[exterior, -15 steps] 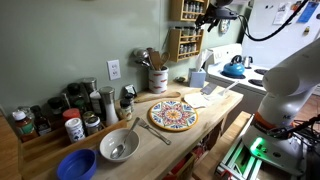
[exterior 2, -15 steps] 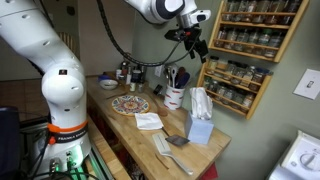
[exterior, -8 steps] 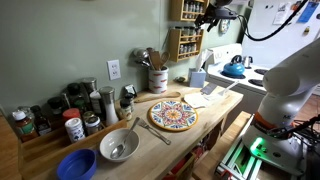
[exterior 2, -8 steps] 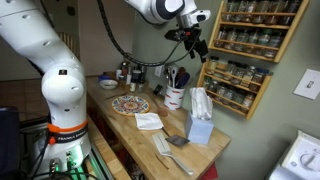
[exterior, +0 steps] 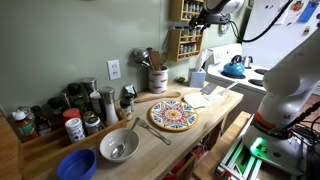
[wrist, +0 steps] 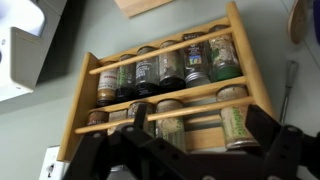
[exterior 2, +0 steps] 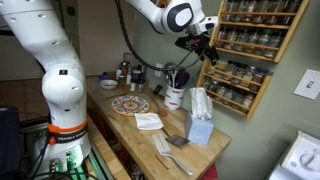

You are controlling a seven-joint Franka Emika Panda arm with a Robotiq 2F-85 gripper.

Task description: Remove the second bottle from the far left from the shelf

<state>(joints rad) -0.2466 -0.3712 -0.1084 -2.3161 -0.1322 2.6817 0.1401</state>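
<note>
The light-brown wooden spice rack (exterior: 185, 32) hangs on the wall above the counter and shows in both exterior views (exterior 2: 250, 45). In the wrist view the rack (wrist: 150, 57) fills the frame, tilted, with two rows of small dark jars. The lower row has a jar (wrist: 173, 122) left of an open gap and a jar (wrist: 232, 115) right of it. My gripper (wrist: 200, 122) is open and empty, with its dark fingers spread in front of this lower row. In the exterior views the gripper (exterior 2: 206, 48) hovers close to the rack's near side (exterior: 204, 17).
The counter below holds a patterned plate (exterior: 173, 114), a white bowl (exterior: 118, 147), a blue bowl (exterior: 77, 165), a utensil crock (exterior: 157, 78), a tissue box (exterior 2: 200, 125) and a stepped wooden stand of larger bottles (exterior: 50, 118). A blue kettle (exterior: 233, 68) stands beyond.
The arm has moved closer to the spice rack and turned the gripper toward it. Nothing on the counter or rack has moved.
</note>
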